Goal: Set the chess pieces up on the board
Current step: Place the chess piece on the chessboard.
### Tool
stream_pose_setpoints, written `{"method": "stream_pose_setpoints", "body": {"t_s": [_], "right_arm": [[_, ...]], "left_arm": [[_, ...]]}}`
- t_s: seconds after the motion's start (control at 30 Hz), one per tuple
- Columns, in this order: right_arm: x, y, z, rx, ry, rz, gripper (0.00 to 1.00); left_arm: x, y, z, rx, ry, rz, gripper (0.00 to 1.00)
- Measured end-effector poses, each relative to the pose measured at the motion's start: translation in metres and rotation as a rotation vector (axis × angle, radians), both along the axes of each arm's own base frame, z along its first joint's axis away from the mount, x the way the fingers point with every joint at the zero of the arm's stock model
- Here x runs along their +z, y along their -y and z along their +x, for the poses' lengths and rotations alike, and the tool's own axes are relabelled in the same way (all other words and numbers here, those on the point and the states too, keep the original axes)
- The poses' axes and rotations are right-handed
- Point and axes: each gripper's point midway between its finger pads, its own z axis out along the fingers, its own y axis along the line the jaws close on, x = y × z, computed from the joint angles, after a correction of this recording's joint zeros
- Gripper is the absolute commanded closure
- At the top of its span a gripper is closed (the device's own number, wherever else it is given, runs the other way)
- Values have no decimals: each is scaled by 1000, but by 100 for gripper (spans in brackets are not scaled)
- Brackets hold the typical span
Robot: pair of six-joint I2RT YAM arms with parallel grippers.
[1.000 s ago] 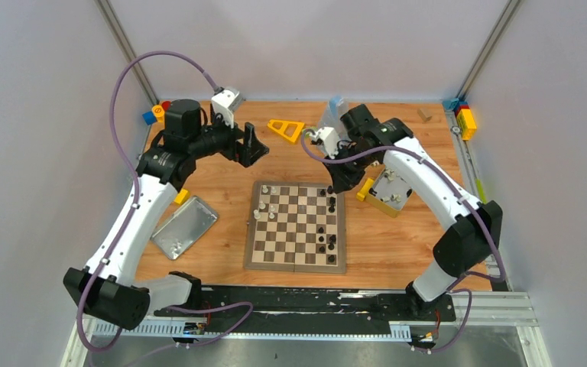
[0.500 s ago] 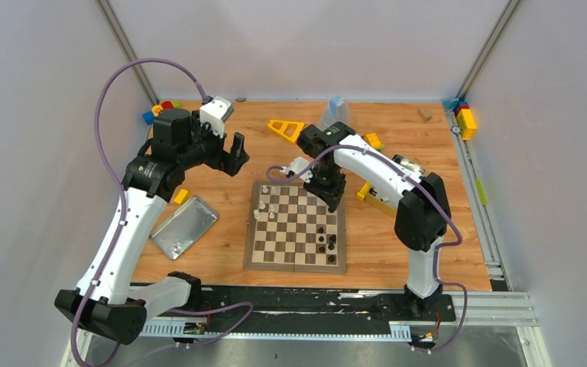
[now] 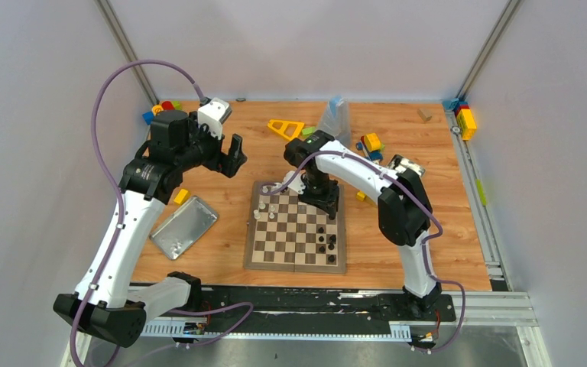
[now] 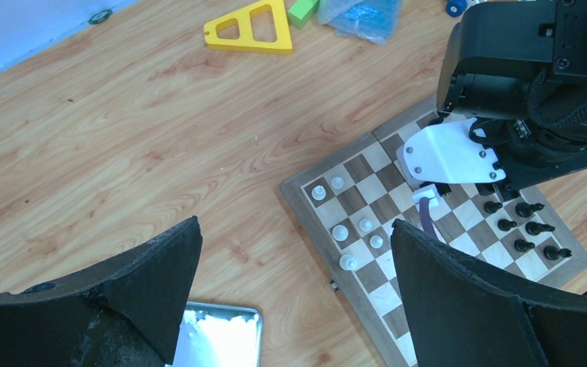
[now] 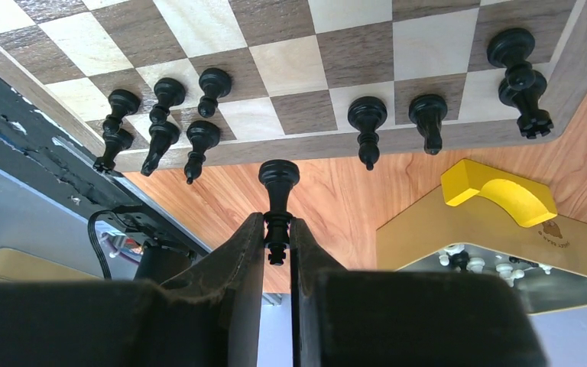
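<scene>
Chess pieces (image 3: 322,239) stand in two camps on the board (image 3: 294,258), which lies flat in the middle of the tabletop (image 3: 397,256), and we sweep across from the left. Out on the left a flat silver lid (image 3: 185,227) lies on the wood, apart from the board. Beyond it the left hand (image 3: 233,155) hangs in the air off the board's far-left corner, jaws spread wide and holding nothing. Its own camera looks down between two dark fingers (image 4: 145,298) at bare wood and the board's left side. On to the board: six white pieces (image 4: 339,232) stand upright, loosely gathered near the far-left corner. Past the board's far edge a yellow triangle (image 3: 285,128) lies flat on the wood. Along the board's right edge black pieces (image 5: 367,115) stand in a ragged line, several bunched at the near end. Over the far-right part of the board the right hand (image 5: 277,233) points down, fingers pinched tight on one black piece (image 5: 278,176). In the wrist view that piece shows against the wood just past the board's border; whether it touches anything I cannot tell. Just right of the board sits a yellow-sided tin (image 5: 420,229), with a yellow curved block (image 5: 497,191) at its corner and small white figures (image 5: 504,267) inside.
</scene>
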Motion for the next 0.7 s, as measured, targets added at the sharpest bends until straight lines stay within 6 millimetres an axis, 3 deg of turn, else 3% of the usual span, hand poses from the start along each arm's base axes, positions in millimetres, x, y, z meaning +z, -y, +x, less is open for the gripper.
{"method": "stream_pose_setpoints", "body": {"t_s": [0.7], "right_arm": [[-17,-2,-3,34,-14,-72,96]], "left_arm": [[0,0,0,-7,5,7,0]]}}
